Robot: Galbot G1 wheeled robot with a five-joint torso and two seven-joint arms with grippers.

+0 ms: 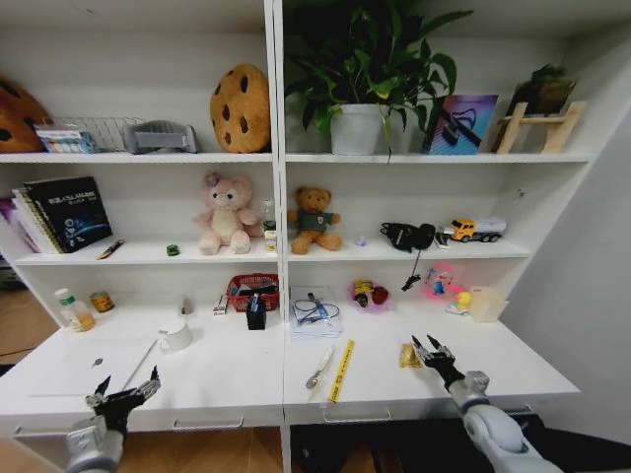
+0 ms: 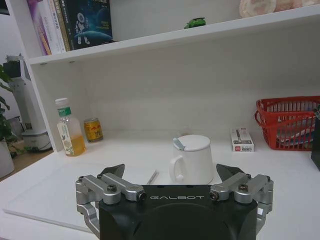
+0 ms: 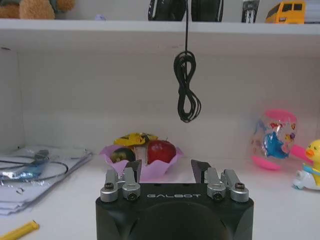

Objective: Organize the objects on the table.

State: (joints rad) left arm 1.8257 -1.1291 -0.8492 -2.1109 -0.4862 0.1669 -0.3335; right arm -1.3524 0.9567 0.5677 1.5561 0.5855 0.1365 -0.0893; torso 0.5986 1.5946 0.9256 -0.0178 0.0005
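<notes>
- Left hand (image 1: 123, 396) hovers well above the front left corner of the worktop (image 1: 217, 370), fingers spread wide, nothing between them.
- From the left wrist view, the left hand (image 2: 171, 177) faces the white mug (image 2: 192, 159), which stands upright just ahead of it, handle toward the bottle side, something pale poking out of its rim.
- That mug (image 1: 176, 336) sits left of centre on the worktop, a thin pen (image 1: 139, 365) lying just in front of it.
- Right hand (image 1: 431, 350) is out over the right part of the worktop, fingers moderately apart and empty, right beside a small yellow packet (image 1: 409, 357).
- In the right wrist view the right hand (image 3: 166, 169) points at a pink paper dish (image 3: 142, 161) holding a red apple (image 3: 161, 150) and a dark round fruit; a black cable (image 3: 187, 85) dangles from the shelf above.
- Mid-worktop: a yellow ruler (image 1: 341, 371) and a silvery pen (image 1: 319, 367) lie side by side near the front edge.
- Further back stand a black pen cup (image 1: 256, 314) in front of a red basket (image 1: 252, 290), and a bagged bundle of cables (image 1: 315, 314) beside them.
- Far left at the back: a bottle of yellow drink (image 1: 74, 310) and a small can (image 1: 102, 302).
- Tiny green toy car (image 1: 173, 250) is up on the shelf, near the pink plush.
</notes>
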